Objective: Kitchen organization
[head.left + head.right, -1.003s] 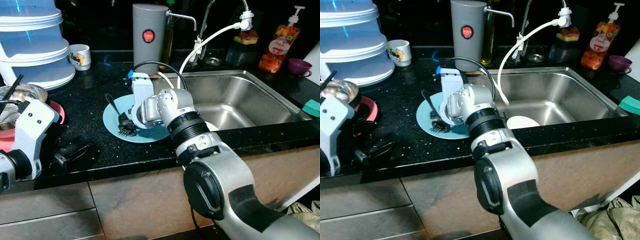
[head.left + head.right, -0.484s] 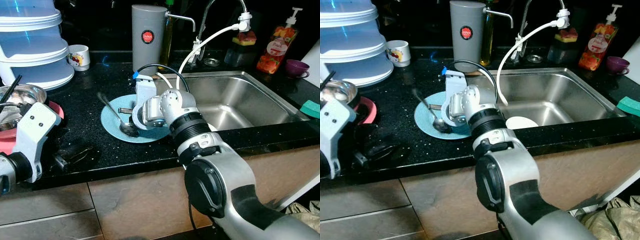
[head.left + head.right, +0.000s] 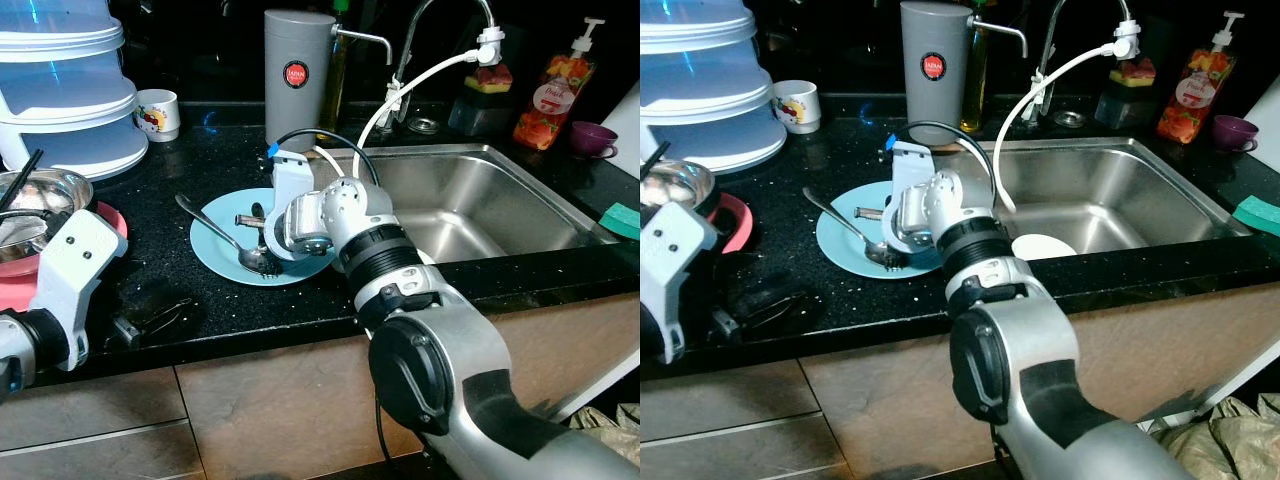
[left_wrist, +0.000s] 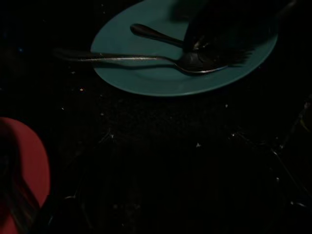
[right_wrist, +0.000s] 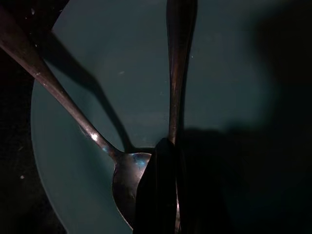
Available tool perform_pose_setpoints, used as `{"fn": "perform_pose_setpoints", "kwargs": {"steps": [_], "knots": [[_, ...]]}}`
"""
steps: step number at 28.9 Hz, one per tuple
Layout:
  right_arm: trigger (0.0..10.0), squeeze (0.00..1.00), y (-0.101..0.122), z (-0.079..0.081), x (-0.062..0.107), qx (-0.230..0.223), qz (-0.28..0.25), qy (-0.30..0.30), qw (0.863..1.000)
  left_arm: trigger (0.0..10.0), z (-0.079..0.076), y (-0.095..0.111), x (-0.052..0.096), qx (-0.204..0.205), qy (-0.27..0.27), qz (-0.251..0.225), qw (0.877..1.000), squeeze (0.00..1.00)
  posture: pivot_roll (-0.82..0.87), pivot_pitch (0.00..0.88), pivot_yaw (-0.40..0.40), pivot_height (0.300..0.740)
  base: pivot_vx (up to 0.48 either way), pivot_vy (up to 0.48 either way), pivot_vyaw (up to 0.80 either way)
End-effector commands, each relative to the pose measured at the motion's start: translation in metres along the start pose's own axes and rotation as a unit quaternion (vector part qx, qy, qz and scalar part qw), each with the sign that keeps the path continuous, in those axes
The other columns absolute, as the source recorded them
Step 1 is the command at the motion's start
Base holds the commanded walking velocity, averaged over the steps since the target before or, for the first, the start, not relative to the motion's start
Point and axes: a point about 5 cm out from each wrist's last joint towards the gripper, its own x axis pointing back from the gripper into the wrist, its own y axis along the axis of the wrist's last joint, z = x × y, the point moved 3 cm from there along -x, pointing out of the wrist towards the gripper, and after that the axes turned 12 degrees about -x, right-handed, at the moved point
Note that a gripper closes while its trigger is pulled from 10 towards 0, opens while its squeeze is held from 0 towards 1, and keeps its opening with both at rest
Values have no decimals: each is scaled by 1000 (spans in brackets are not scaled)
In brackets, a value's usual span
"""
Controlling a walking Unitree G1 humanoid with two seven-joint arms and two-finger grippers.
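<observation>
A light blue plate (image 3: 215,258) lies on the black counter left of the sink. On it rests a spoon (image 3: 210,225), its handle pointing to the back left. A second utensil (image 3: 246,219) lies beside it. My right gripper (image 3: 262,240) is down on the plate; in the right wrist view a black finger (image 5: 156,195) presses against that utensil's handle (image 5: 178,73) next to the spoon's bowl (image 5: 127,180). My left gripper (image 3: 160,312) rests open and holding nothing on the counter near the front edge, left of the plate (image 4: 175,78).
The steel sink (image 3: 480,200) with a white dish (image 3: 1043,245) is right of the plate. A grey canister (image 3: 298,75), a mug (image 3: 158,110) and stacked white containers (image 3: 70,90) stand behind. At the left, a steel bowl (image 3: 40,190) sits on a red plate (image 3: 115,225).
The plate has slid a little to the left under my right gripper. The spoon's handle has swung further to the left. The left arm has barely moved.
</observation>
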Motion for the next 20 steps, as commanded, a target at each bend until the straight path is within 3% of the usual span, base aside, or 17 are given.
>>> {"fn": "perform_pose_setpoints", "kwargs": {"steps": [1, 8, 10, 20], "knots": [[0, 0, -1, -11, 0, -12, 15, -10, 1000, 10000, -5, 5, -3, -4, -8, -12, 1000, 0, 80, 61, -79, 740, 0, 0, 0], [0, 0, 46, -17, 28, -33, -66, 26, 997, 10000, -8, 11, -11, -1, -11, -29, 1000, 0, 73, 63, -72, 740, 0, 0, 0], [0, 0, 71, -26, 40, -39, -128, 33, 990, 10000, -12, 15, -17, 2, -18, -40, 999, 0, 70, 63, -68, 740, 0, 0, 0], [0, 0, 100, -65, 52, -56, -220, -16, 974, 10000, -16, 29, -35, 4, -16, -74, 997, 0, 64, 64, -61, 740, 0, 0, 0]]}}
